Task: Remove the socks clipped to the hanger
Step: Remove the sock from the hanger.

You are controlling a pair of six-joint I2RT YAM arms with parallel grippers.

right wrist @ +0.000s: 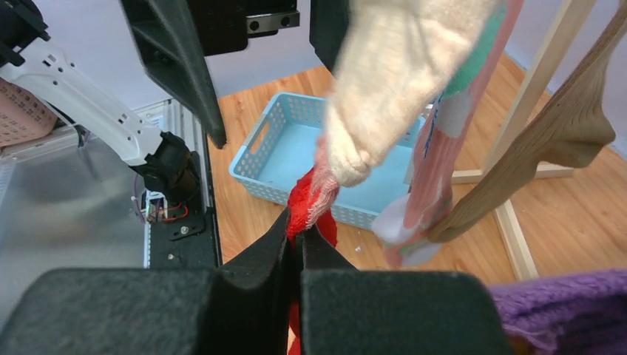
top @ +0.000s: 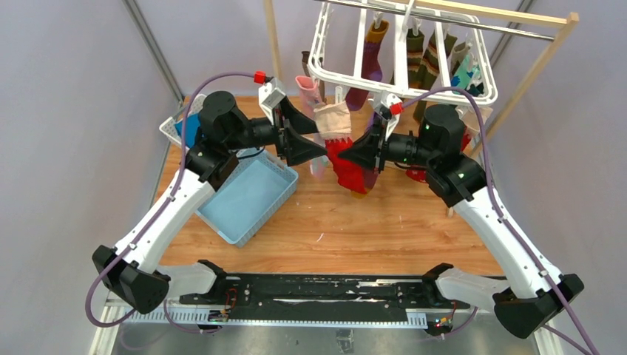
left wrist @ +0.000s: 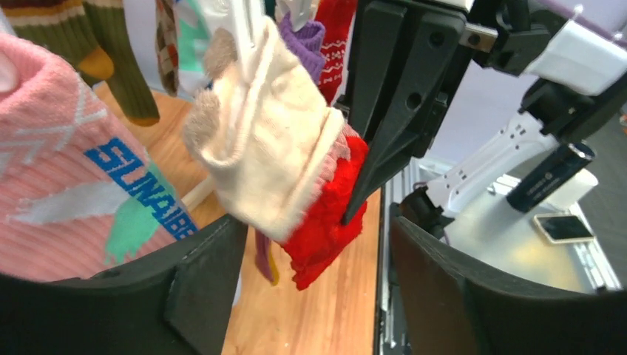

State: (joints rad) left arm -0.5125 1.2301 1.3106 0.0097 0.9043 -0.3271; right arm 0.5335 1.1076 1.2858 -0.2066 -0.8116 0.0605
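Right tool (right wrist: 299, 235): jaws pinched tight on the lower part of a fuzzy red sock (right wrist: 310, 196); the fabric bunches out above the tips.

Left tool (left wrist: 314, 248): jaws wide, holding nothing, one either side of the same red sock's cream knitted cuff.

The sock dangles from the near-left corner of the white plastic rectangular drying hanger (top: 400, 55), above the middle of the wooden desk (top: 370, 229). More socks hang farther right. The red sock's clip shows at the top of the cream cuff.

Step in hand, as I judge it: grip made, pull-off not yet done.

Next move calls for a steady pull down and toward the near edge, so the clip lets go without swinging the frame. Then a carry left to the light-blue plastic basket (top: 248, 194), presumably the drop point.

Risk: the hanger gets dragged along.
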